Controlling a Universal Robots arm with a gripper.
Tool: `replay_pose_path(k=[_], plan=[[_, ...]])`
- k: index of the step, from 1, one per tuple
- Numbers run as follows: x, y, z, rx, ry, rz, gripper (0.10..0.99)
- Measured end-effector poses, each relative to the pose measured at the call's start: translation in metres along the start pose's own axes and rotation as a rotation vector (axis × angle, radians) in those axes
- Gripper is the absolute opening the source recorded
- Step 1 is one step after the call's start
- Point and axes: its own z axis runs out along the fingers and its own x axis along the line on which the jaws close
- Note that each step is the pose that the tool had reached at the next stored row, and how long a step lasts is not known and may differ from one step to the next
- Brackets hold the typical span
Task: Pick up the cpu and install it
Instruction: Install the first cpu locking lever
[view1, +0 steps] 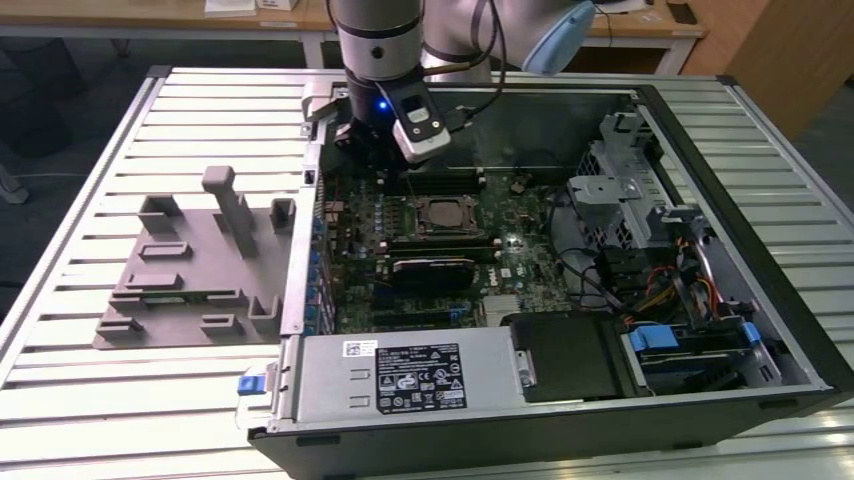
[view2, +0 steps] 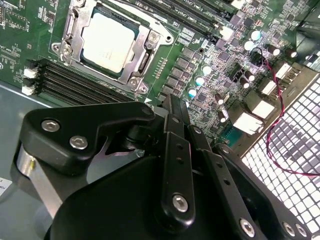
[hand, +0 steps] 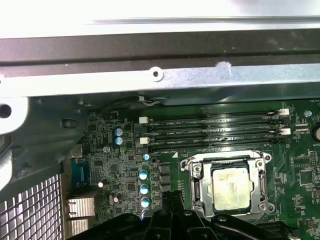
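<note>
An open computer case (view1: 747, 300) lies on its side. The cpu (view2: 107, 42) sits flat in the motherboard (view1: 527, 255) socket (view2: 145, 60). The gripper (view2: 175, 107) hovers just beside the socket, to its upper left in the exterior view, clenched on nothing.

A silver-grey metal table of long parallel slats (view1: 80, 340) carries everything. Across its middle and toward the exterior view's right lies a large black desktop computer case (view1: 561, 432), resting on its side with the open side facing up; it takes up most of the surface. Just beside it, on the exterior view's left, a flat grey plastic fixture plate (view1: 187, 290) lies on the slats, with several upright blocks and posts rising from it. Whether plate and case touch cannot be told. Bare slats show around both.
</note>
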Motion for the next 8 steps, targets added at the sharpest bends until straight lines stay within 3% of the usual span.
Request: replay_pose_path(k=[4, 8], plan=[[0.0005, 0.0000, 0.0000, -0.008, 0.0004, 0.000, 0.106], [0.0007, 0.0000, 0.0000, -0.044, 0.0026, 0.003, 0.106]])
